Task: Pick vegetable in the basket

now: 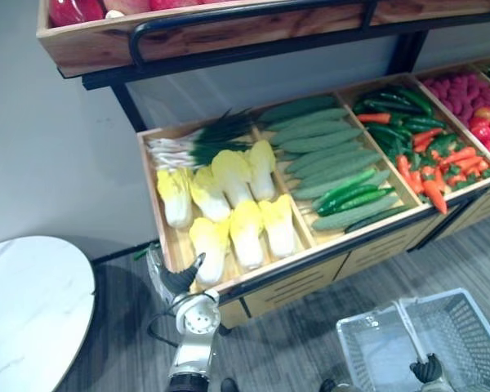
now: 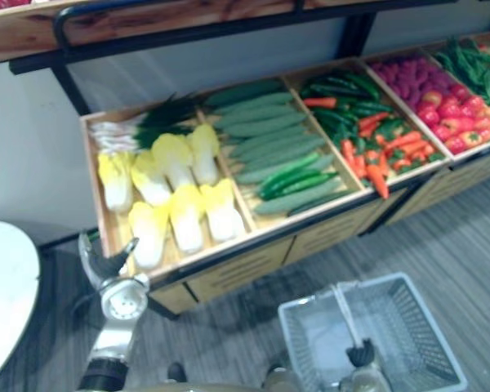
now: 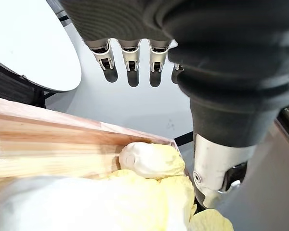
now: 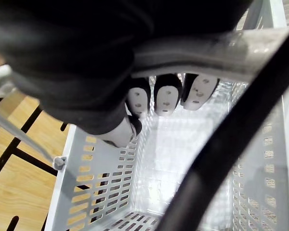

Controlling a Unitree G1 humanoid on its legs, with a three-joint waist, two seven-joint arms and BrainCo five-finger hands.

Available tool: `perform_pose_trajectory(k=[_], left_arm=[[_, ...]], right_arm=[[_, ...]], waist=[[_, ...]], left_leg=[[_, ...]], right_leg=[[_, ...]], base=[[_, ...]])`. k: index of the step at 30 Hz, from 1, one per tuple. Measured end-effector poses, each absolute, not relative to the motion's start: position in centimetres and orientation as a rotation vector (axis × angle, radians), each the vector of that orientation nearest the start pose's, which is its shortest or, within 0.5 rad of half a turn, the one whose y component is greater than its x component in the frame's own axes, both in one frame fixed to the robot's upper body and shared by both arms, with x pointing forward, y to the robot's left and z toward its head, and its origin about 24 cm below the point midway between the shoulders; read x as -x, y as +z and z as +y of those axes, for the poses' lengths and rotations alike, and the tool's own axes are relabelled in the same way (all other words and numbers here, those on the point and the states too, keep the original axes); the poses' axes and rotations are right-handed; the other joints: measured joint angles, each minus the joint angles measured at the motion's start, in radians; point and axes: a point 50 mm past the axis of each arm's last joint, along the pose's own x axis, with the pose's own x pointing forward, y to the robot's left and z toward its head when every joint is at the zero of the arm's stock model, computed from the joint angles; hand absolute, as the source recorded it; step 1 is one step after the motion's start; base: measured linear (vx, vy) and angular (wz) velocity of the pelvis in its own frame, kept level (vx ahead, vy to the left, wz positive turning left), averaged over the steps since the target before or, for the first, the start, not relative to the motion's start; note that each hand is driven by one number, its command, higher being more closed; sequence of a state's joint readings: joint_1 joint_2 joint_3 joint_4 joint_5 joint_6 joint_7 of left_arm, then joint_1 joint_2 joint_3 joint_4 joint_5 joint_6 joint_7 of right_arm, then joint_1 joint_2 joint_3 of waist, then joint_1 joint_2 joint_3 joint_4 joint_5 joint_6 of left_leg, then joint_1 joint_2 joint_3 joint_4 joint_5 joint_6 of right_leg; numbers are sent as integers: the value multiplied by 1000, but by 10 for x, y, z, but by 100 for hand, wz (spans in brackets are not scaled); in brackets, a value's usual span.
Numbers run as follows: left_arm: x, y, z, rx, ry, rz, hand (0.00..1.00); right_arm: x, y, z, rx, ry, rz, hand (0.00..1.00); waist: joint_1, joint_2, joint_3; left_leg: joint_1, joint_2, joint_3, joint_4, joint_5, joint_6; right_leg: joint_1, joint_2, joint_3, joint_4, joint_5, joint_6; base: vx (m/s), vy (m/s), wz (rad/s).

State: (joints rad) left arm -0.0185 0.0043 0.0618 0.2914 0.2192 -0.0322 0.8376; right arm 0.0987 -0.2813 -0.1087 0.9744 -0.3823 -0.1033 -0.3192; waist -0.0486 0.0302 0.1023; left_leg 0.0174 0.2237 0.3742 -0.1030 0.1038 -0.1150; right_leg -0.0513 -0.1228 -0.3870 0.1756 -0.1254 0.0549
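Several yellow-white napa cabbages (image 1: 229, 208) lie in the leftmost wooden crate (image 1: 170, 253) of the produce stand. My left hand (image 1: 182, 279) hovers at the crate's front left corner, just above the nearest cabbage (image 3: 151, 161). Its fingers (image 3: 131, 57) are straight and apart from the thumb, holding nothing. The grey plastic basket (image 1: 461, 327) hangs low at the right, in front of the stand, with nothing inside. My right hand (image 1: 429, 370) is shut on the basket's handle (image 4: 212, 50), fingers (image 4: 164, 98) curled round it.
Green onions (image 1: 198, 143) lie behind the cabbages. Cucumbers (image 1: 327, 151) fill the second crate, with peppers and carrots (image 1: 429, 151) and red produce (image 1: 478, 106) further right. A dark-framed upper shelf (image 1: 188, 37) overhangs the stand. A round white table (image 1: 24, 306) stands at the left.
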Motion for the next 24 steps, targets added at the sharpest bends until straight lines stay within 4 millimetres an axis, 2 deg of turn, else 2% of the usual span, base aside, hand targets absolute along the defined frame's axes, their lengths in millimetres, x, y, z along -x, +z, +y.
perform_pose_trajectory(k=[6,17,24], left_arm=[[-237,-7,197,-311,863,155,0],[-245,-13,198,-337,883,207,0],[-253,-12,197,-346,890,224,0]], right_arm=[[-115,-125,-276,697,-293,879,100],[-132,-122,-269,700,-270,828,100],[-142,-120,-264,699,-269,796,100]], waist=[[-2,-4,2],[-3,-12,8],[-3,-23,40]], left_leg=[[-5,1,2,0,-1,-2],[-33,11,31,0,3,-8],[-38,14,54,0,2,-9]], right_leg=[[-5,2,2,-1,0,0],[-65,16,37,-1,11,-17],[-81,21,56,0,14,-18]], base=[[8,2,-2],[40,-3,-10],[2,3,-8]])
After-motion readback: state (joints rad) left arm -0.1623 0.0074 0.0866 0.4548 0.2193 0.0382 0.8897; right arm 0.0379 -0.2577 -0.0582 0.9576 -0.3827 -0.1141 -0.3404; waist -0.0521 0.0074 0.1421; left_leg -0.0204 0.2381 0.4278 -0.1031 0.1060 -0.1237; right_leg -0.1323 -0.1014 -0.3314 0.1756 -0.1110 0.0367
